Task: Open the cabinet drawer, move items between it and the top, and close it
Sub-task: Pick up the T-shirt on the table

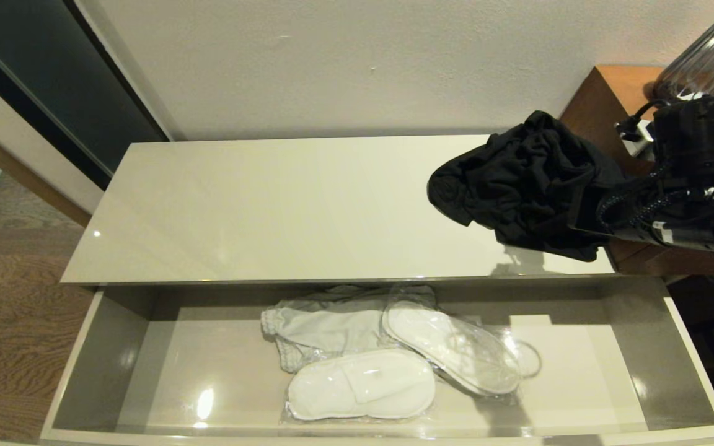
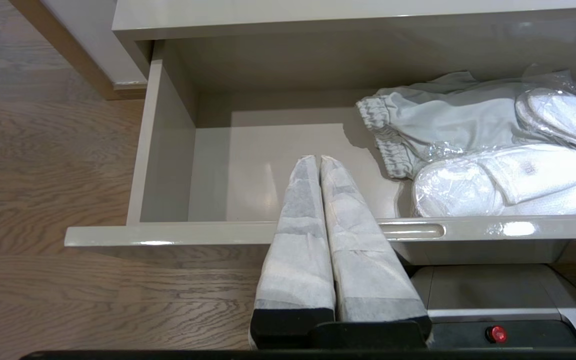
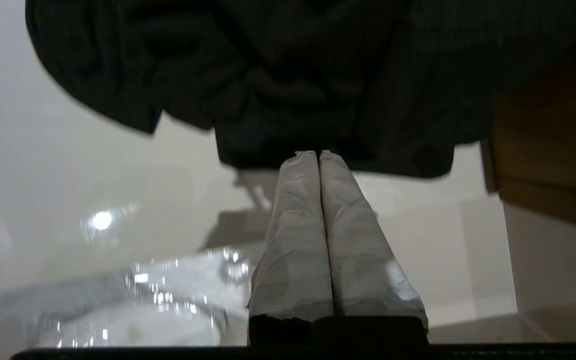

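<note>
Left gripper (image 2: 319, 161): parked near the drawer's front edge, fingers pressed together, empty.
Cabinet drawer (image 1: 78, 371): pulled open; grey garment (image 1: 323, 328) and wrapped slippers (image 1: 360, 384) lie inside.
Top (image 1: 282, 210): bare on the left.
Right gripper (image 3: 319, 155): empty, close to the black garment (image 1: 518, 179), bunched over the top's right end, likely for transfer.

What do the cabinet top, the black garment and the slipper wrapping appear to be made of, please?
The top looks like glossy lacquered or laminated board: it mirrors light spots. The black garment seems soft knit cloth, matte and crumpled. The slipper wrapping looks like thin clear plastic film, crinkled and glinting.
</note>
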